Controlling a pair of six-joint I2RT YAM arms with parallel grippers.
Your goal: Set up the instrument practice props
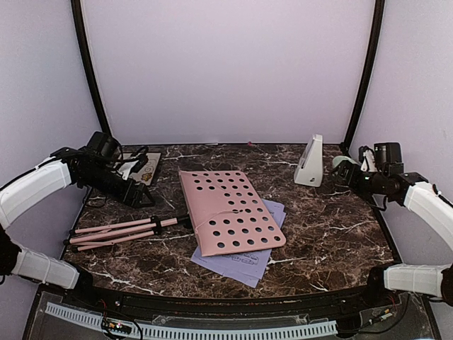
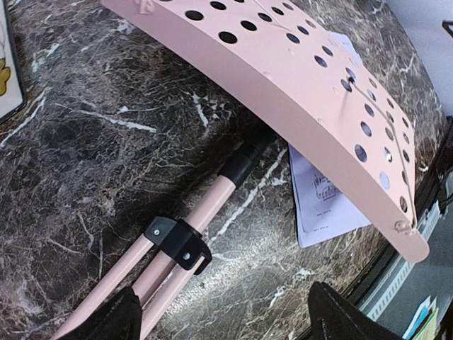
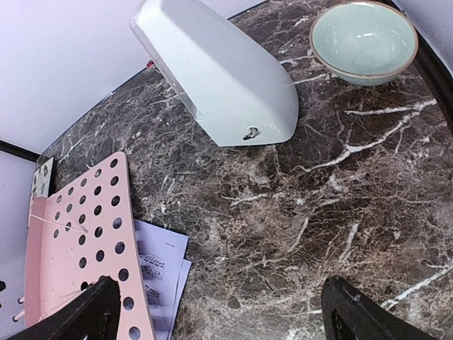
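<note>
Lying flat at mid tabletop [image 1: 333,234], the pink music stand [image 1: 230,212] partly covers the lavender pages [image 1: 241,263].
Its folded legs [image 1: 117,232] point to the left edge; the white metronome [image 1: 309,161] stands by the far right corner; left fingers [image 2: 106,319] and right fingers [image 3: 361,315] gape wide, holding nothing.

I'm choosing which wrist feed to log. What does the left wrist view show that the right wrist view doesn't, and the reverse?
Only the left wrist view plainly shows the stand's folded tripod legs and their black clamp, lying flat on the table. Only the right wrist view shows the white metronome and the pale green bowl, near each other but not touching. Both show the pink perforated stand panel, the lavender sheet-music pages partly under it, and the dark marble table.
</note>
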